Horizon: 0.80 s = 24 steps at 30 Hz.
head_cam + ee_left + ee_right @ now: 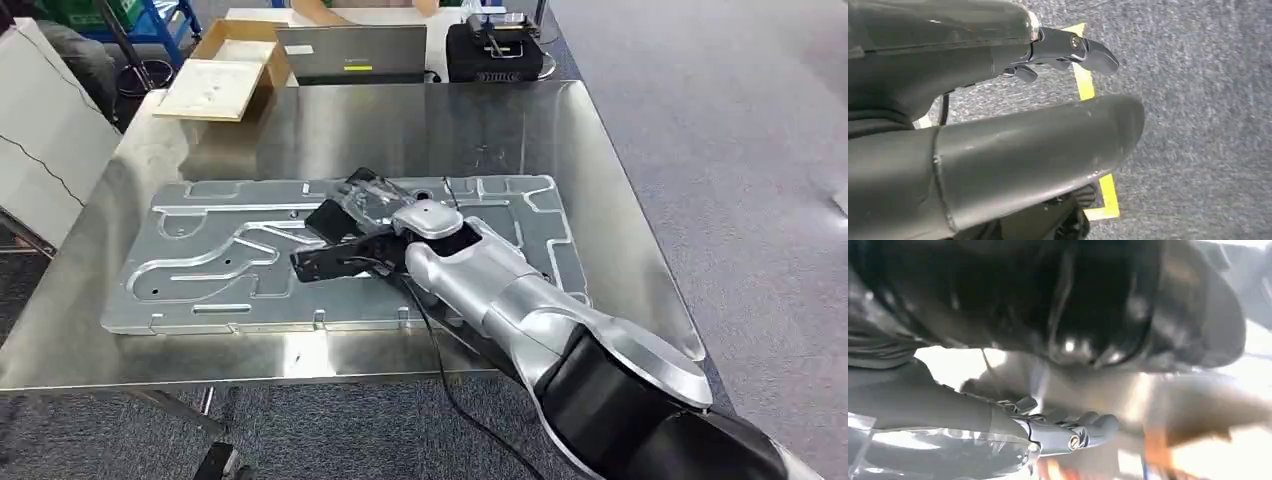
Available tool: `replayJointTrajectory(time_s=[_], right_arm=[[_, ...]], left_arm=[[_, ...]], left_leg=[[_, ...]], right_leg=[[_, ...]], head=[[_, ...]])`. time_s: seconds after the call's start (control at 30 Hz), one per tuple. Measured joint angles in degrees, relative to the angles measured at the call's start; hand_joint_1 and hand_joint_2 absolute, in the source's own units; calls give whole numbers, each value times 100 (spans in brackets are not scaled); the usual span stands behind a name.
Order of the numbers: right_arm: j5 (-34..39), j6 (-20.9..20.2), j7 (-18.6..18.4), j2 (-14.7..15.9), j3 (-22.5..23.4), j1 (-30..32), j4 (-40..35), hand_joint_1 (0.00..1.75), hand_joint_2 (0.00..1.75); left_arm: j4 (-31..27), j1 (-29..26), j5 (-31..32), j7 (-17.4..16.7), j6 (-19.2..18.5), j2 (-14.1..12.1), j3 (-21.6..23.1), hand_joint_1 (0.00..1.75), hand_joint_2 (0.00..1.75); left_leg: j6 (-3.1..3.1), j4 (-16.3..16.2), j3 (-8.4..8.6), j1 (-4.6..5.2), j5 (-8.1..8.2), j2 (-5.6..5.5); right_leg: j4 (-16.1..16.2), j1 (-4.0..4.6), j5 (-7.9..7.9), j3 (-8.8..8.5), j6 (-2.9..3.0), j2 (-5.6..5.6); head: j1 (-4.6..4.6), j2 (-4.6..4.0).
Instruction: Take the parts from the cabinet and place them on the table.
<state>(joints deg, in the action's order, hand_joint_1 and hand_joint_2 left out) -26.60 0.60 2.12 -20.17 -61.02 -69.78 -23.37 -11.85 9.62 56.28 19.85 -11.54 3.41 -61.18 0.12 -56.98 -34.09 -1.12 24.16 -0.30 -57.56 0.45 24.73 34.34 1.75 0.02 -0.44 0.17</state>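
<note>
Progress looks well advanced, judged from how things lie. At nine o'clock of the steel table (620, 230) a white panel (45, 140) leans against its edge. At eleven o'clock, beyond the far edge, sit a cardboard box (228, 62) and a laptop (350, 50), with a black case (493, 50) at twelve to one o'clock. Across the middle of the table lies a large grey stamped metal plate (220, 255), flat, with ribs and channels pressed into it.

Over that plate, near its centre, the right hand (345, 250) is moving fast with dark fingers stretched toward nine o'clock, over a bare dark part (328, 215). The dark part appears to be down on the plate, so the carrying seems done for this piece. Whether the fingers have let go or are pinching the part I cannot tell; the blurred right wrist view shows clear plastic against the hand but no grip.

The left hand (1068, 52) hangs by the robot's side above grey carpet with yellow tape (1088, 85), fingers loosely apart, holding nothing.

What is left, likely: drawing the hand away from the part, then returning to the cabinet for any further parts.
</note>
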Motion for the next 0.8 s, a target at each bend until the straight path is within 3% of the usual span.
replayJointTrajectory(time_s=[0.1,0.13,0.17,0.2,0.27,0.3,0.33,0.37,0.43,0.47,0.5,0.53,0.63,0.67,0.7,0.77,0.8], right_arm=[[-13,707,224,22,52,-67,-69,0,0],[-121,1165,334,83,118,-56,-177,0,0],[-281,1596,380,207,207,-53,-368,0,0],[-460,1996,378,383,304,-28,-604,0,0],[-963,2353,288,908,597,257,-1324,0,0],[-1207,2403,247,1219,805,531,-1750,0,0],[-1436,2475,242,1579,1064,866,-2227,0,0],[-1623,2596,286,1938,1350,1329,-2706,0,0],[-1819,3108,639,2775,2308,2554,-3969,0,0],[-1834,3385,879,3076,2886,3253,-4591,0,0],[-1790,3613,1142,3321,3489,4033,-5180,0,0],[-1678,3785,1467,3509,4208,4880,-5856,0,0],[-1361,3775,2201,3650,6055,6858,-7413,0,0],[-1245,3615,2420,3622,6568,7349,-7818,0,0],[-1112,3414,2687,3534,7172,7797,-8242,0,0],[-1030,3111,2975,3311,8110,8395,-8851,0,0],[-1052,3045,3005,3265,8263,8493,-8945,0,0]], left_arm=[[2,-31,-63,74,-15,-2,0,0,0],[0,-49,-114,149,-39,-9,0,0,0],[0,-76,-168,242,-61,-9,-2,0,0],[2,-115,-197,328,-99,-11,-4,0,0],[2,-230,-295,516,-151,-22,-26,0,0],[0,-305,-328,611,-177,-33,-39,0,0],[2,-368,-382,705,-194,-44,-57,0,0],[2,-435,-429,798,-214,-55,-81,0,0],[0,-571,-523,960,-223,-77,-177,0,0],[0,-641,-533,996,-217,-83,-210,0,0],[0,-703,-542,1023,-201,-83,-234,0,0],[0,-760,-573,1056,-184,-87,-284,0,0],[0,-893,-612,1145,-170,-105,-417,0,0],[0,-895,-634,1174,-170,-105,-455,0,0],[0,-888,-651,1191,-170,-105,-488,0,0],[0,-881,-656,1209,-170,-107,-536,0,0],[0,-880,-656,1209,-171,-107,-553,0,0]], left_leg=[[-115,98,49,-38,-44,5],[-139,85,35,-43,-8,9],[-151,-40,-3,-45,104,14],[-159,-392,-150,-46,332,12],[-184,-1344,-561,-46,763,11],[-194,-1678,-711,-47,848,13],[-186,-1707,-729,-47,793,13],[-183,-1456,-603,-47,613,15],[-173,-426,-57,-57,130,9],[-160,-25,139,-66,108,-25],[-91,30,239,-39,159,-58],[-19,-7,231,-38,188,-68],[101,51,271,-34,215,-78],[123,59,279,-39,208,-74],[157,59,277,-41,221,-60],[182,57,279,-27,237,-12],[185,55,279,-26,240,-1]], right_leg=[[59,42,-21,-22,27,12],[164,-45,-82,-85,56,2],[197,-40,-95,-103,61,-6],[197,-41,-95,-102,90,-20],[195,-18,-85,-116,103,-48],[190,-10,-79,-125,104,-62],[187,-8,-69,-140,91,-78],[183,-8,-52,-160,65,-95],[150,-19,17,-218,-19,-154],[125,-10,63,-240,-58,-198],[98,22,106,-215,-105,-223],[112,22,116,-251,-137,-244],[84,-7,192,-282,-227,-245],[-32,-45,305,-249,-264,-130],[-368,-52,551,-92,-294,-49],[-1315,-88,1021,364,-347,-14],[-1511,-93,1089,465,-355,-14]], head=[[0,0],[-2,0],[0,0],[-2,0],[-2,0],[-2,0],[-2,0],[-2,0],[-2,0],[0,0],[-4,0],[4,0],[4,0],[9,0],[7,0],[7,0],[7,0]])
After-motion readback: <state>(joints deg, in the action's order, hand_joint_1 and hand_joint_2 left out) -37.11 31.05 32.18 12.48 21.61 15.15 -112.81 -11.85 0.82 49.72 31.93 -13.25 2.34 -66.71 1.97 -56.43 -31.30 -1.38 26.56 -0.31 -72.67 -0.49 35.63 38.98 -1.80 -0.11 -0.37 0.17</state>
